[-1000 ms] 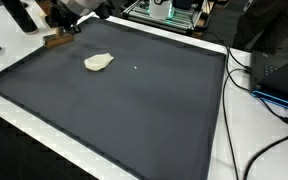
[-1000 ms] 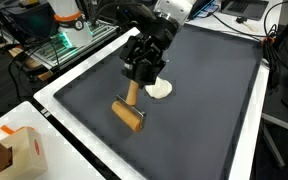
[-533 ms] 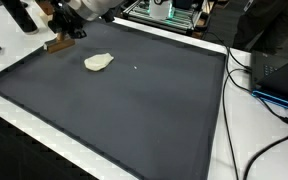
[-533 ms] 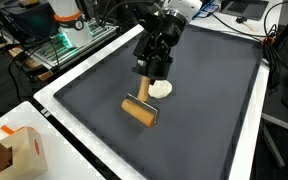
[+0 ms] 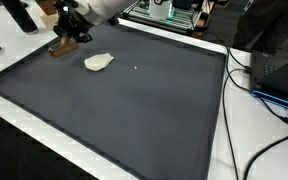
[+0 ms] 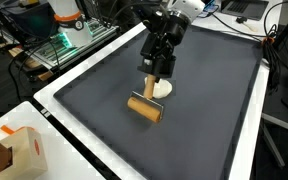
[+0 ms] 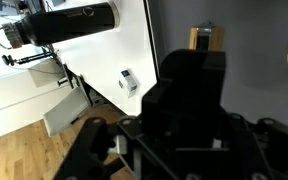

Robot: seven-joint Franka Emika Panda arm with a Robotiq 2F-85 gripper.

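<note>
Dark mat (image 6: pixel 214 95), wooden tool (image 6: pixel 144 106) gripped between jaws

We see a tan wooden T-shaped tool (image 6: pixel 146 107): handle clamped in the gripper (image 6: pixel 156 72), slightly tilted, with the cylindrical cross-head just below the fingers.

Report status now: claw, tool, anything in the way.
Claw shut on wooden tool, gripping its handle. Tool head down near dark mat. Pale lump right beside the handle.
</note>
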